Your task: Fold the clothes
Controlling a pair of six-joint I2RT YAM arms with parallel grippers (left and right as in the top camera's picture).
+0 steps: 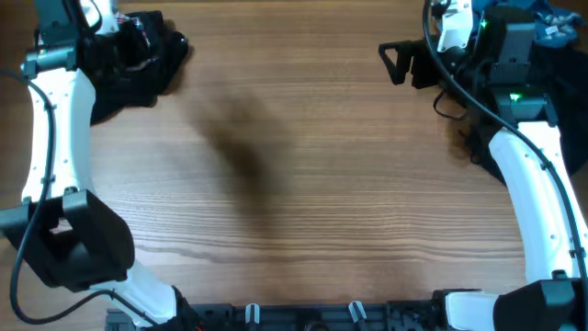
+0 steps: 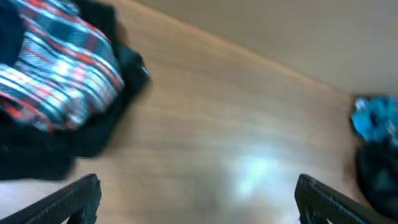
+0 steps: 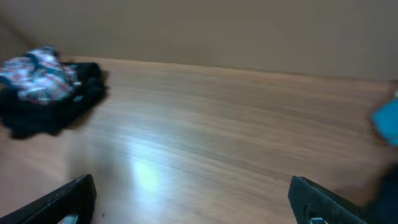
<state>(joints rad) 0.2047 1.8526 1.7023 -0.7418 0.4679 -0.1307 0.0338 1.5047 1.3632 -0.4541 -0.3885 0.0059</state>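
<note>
The plaid garment point(image 2: 62, 62) lies bunched on a black garment point(image 2: 74, 137) at the table's far left. In the overhead view only the black heap point(image 1: 138, 55) shows, beside my left arm. A blue garment point(image 1: 551, 23) and dark clothes point(image 1: 469, 138) lie at the far right. The blue one also shows in the left wrist view point(image 2: 376, 118). My left gripper point(image 2: 202, 199) is open and empty over bare wood to the right of the plaid heap. My right gripper point(image 1: 397, 62) is open and empty, left of the blue garment, with the plaid heap point(image 3: 37, 78) far across the table.
The wooden table point(image 1: 303, 184) has a dark shadow patch point(image 1: 239, 152) left of centre. Both arm bases stand at the front corners. Cables hang around my right arm point(image 1: 528, 175) near the dark clothes.
</note>
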